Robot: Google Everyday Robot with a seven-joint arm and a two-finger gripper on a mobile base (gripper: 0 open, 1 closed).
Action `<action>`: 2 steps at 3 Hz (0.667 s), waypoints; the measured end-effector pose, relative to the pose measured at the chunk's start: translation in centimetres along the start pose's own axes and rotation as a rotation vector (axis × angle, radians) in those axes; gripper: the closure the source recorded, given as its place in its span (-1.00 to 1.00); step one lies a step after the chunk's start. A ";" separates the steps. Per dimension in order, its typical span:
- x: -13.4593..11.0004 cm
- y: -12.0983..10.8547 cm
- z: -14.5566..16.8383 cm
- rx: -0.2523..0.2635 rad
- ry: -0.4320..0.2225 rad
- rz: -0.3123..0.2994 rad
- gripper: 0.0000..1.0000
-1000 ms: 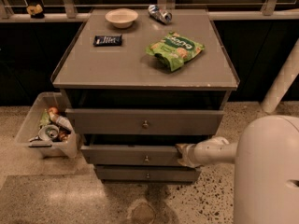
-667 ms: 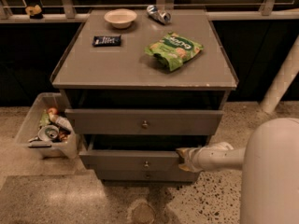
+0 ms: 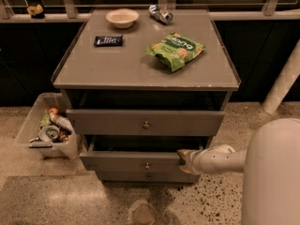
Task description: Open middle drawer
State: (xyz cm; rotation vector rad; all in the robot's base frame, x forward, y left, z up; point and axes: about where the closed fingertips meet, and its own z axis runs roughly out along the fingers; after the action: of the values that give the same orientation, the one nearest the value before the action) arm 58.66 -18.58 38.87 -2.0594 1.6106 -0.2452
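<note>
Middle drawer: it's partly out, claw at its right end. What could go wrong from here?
1. The claw sits at the right end of the middle drawer, away from its knob; an off-centre pull could skew and jam it.
2. Contact seems limited to the front's edge, so it may slip off and leave the drawer half open.

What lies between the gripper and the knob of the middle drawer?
Nothing but bare grey front of the middle drawer. In the camera view the gripper sits at that front's right end, apart from the knob.
</note>
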 end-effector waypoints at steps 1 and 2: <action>-0.1 0.4 0.4 -0.008 -0.005 -0.006 1.00; -0.3 1.7 0.7 -0.020 -0.019 -0.018 1.00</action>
State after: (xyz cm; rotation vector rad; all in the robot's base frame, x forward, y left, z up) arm 57.43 -18.40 37.44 -2.0855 1.5897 -0.2159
